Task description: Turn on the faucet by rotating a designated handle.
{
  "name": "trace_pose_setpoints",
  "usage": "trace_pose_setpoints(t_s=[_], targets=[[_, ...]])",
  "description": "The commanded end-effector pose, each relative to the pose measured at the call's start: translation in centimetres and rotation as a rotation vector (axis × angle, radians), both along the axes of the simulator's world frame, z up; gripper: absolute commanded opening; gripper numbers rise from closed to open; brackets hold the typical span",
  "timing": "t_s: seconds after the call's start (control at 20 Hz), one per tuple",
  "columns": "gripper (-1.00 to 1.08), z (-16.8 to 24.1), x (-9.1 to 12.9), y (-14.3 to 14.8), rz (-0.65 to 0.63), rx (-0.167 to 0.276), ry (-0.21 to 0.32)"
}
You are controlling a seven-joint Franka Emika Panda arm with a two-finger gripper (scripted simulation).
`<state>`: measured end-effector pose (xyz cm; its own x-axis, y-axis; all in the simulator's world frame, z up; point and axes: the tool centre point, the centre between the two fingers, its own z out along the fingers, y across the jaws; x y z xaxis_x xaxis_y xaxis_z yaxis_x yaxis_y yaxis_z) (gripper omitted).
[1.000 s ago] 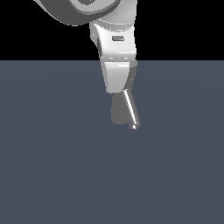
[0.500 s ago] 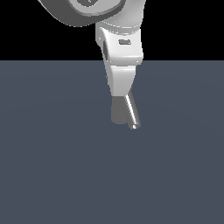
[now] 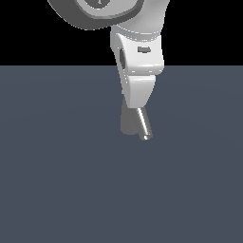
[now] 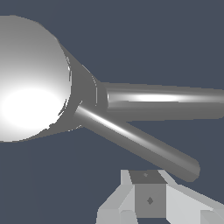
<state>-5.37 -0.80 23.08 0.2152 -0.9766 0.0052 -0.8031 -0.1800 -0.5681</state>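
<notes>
In the exterior view the white robot hand (image 3: 140, 83) hangs right over the faucet (image 3: 128, 122) and hides its cap and handle. Only the grey column base and the slanted shiny spout (image 3: 144, 126) show below it. In the wrist view the rounded bright cap (image 4: 33, 81) fills one side. A thick tube, the spout (image 4: 170, 103), and a thinner straight rod, the handle (image 4: 135, 144), branch out from it. My gripper (image 4: 148, 194) shows as one closed block, right beside the handle's free end. It holds nothing.
A flat dark grey-blue floor (image 3: 57, 190) spreads all around the faucet. The arm's large upper links (image 3: 104, 12) fill the top of the exterior view.
The hand has moved a little to the exterior view's right and slightly down over the faucet. The spout and column look unmoved.
</notes>
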Motion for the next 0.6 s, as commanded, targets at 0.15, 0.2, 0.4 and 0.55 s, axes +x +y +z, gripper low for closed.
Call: trace_pose_setpoints(t_s=[0.15,0.2,0.4,0.55], targets=[[-1.0,-0.8,-0.8,-1.6,-0.02,-0.001,0.01],[-1.0,-0.9,-0.9,-1.7,-0.02,-0.001,0.01],[-1.0,-0.5,-0.5,-1.4,-0.004,0.0,0.002],[-1.0,-0.7,-0.4,-2.9,-0.007,0.0,0.003]])
